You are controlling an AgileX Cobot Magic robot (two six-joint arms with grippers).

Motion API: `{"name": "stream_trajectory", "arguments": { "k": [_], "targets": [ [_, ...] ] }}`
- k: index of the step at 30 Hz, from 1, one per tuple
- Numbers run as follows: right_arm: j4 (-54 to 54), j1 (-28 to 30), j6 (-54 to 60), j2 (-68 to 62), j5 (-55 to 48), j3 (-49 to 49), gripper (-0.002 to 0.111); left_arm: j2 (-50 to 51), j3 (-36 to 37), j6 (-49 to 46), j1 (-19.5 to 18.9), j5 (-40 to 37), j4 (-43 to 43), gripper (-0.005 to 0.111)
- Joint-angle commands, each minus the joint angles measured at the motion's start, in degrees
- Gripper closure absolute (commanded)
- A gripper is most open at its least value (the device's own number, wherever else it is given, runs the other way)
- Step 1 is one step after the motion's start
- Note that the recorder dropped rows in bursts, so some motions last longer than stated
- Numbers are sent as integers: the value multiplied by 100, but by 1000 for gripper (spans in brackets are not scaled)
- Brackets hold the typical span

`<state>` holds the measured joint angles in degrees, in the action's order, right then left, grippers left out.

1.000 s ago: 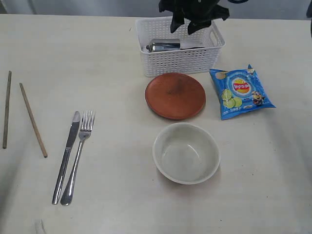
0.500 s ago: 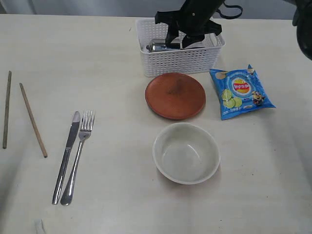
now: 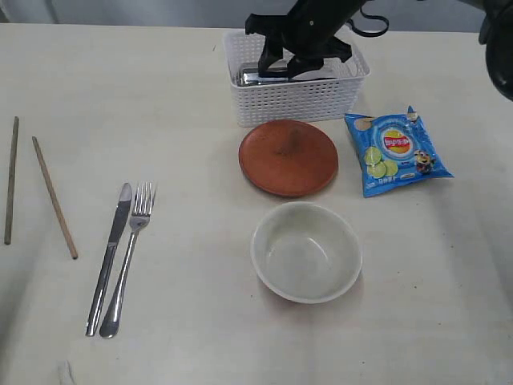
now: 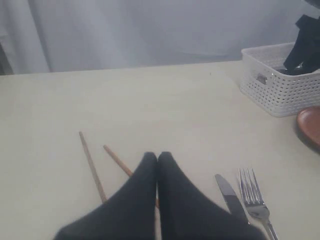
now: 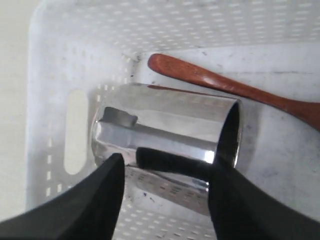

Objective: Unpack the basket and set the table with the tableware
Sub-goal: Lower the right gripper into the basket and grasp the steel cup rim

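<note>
Cup lies on side in basket, far side of tabletop; right fingers spread, straddling it, spoon beside. Left fingers pressed together, empty, above chopsticks.

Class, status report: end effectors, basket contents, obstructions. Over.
Right end effector open, in basket, over steel cup lying sideways. Left end effector shut, near chopsticks. Wooden spoon beside cup.

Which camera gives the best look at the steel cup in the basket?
Right wrist view: the steel cup fills the frame, lying on its side. The exterior view shows a sliver over the basket wall; the left wrist view shows none clearly.
</note>
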<state>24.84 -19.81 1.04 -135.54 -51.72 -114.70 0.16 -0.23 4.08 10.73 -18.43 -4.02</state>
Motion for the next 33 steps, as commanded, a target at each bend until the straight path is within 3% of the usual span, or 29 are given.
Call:
{"name": "stream_trajectory", "arguments": {
  "k": [1,33],
  "targets": [
    [259,37,173,-2,67,15,59,-16,23,13,-15,17,-15,107],
    [1963,37,1915,-2,75,15,59,-16,23,13,-15,17,-15,107]
  ]
}}
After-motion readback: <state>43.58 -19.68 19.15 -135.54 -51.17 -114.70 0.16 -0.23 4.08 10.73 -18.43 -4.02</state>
